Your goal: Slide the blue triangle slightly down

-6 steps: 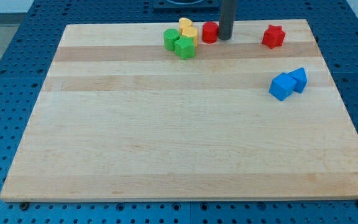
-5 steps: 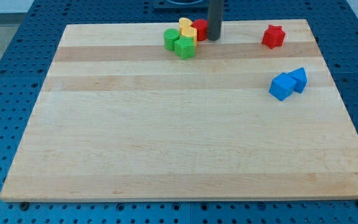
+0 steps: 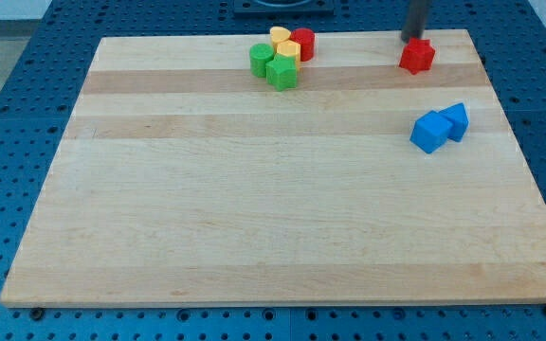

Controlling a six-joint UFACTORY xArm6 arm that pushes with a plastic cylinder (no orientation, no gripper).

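Note:
The blue triangle [image 3: 456, 120] lies at the view's right, touching a blue cube [image 3: 431, 132] on its lower left. My tip [image 3: 412, 38] is at the view's top right, just above the red star block [image 3: 417, 56] and close to or touching it. The tip stands well above the blue triangle, with the red star between them.
A cluster sits at the top centre: a red cylinder [image 3: 302, 44], two yellow blocks [image 3: 284, 44], a green cylinder [image 3: 261, 59] and a green star block. The wooden board [image 3: 254, 208] lies on a blue pegboard table.
My tip pushed the red cylinder left against the yellow blocks, then moved right along the top edge to just above the red star. The blue blocks have not moved.

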